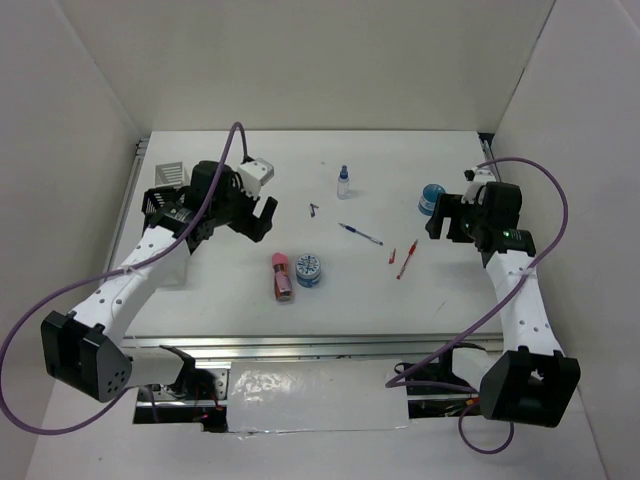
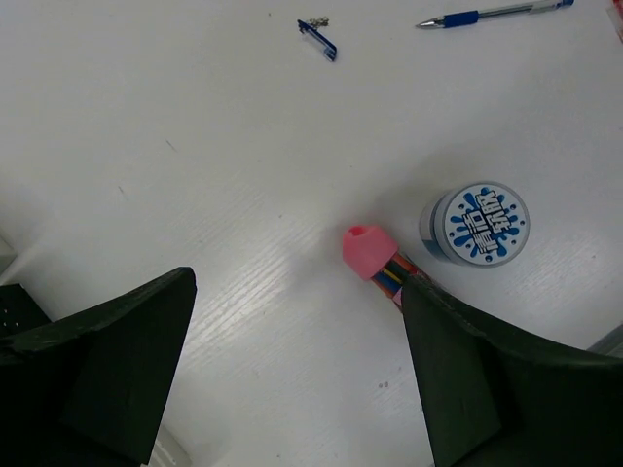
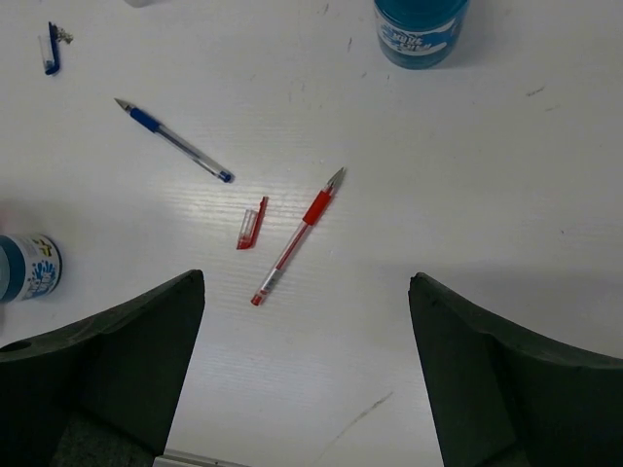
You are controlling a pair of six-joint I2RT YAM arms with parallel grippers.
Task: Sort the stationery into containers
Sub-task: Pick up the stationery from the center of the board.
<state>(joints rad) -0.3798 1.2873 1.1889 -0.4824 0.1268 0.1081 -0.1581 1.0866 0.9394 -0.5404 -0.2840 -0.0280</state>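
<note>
- The pink oblong block (image 2: 368, 251) lies near the table's middle, a little to the left. A round tin (image 2: 485, 220) stands just beside it on the right. The block looks light and rigid, and is probably best pinched across its short sides at mid-length.
- The tin looks hard and smooth-walled, so a grip across its full width, low on the wall, seems safest against slipping. A second tin (image 3: 421, 29) stands at the far right, well apart from the first.
- The red pen (image 3: 297, 236) lies right of centre, with the short red piece (image 3: 251, 224) just beside it on the left, not touching. The blue pen (image 3: 175, 142) lies farther back, toward the middle. All three look thin, light and ready to roll, so a pinch across the barrel at mid-length appears the surer hold.
- A tiny clear bottle (image 1: 343, 182) with a blue cap stands upright at far centre. It looks easy to tip and would likely want a squeeze on the body, not the cap.
- A small blue clip (image 2: 318, 37) lies between the bottle and the block.
- The left gripper (image 2: 297, 292) hovers near the block, its jaws spread wide and empty. The right gripper (image 3: 307, 282), equally wide and empty, hangs over the red pen.
- The white slotted box (image 1: 170, 173) and a black mesh box (image 1: 153, 203) sit at the far left, partly hidden behind the left arm. Their insides cannot be made out.
</note>
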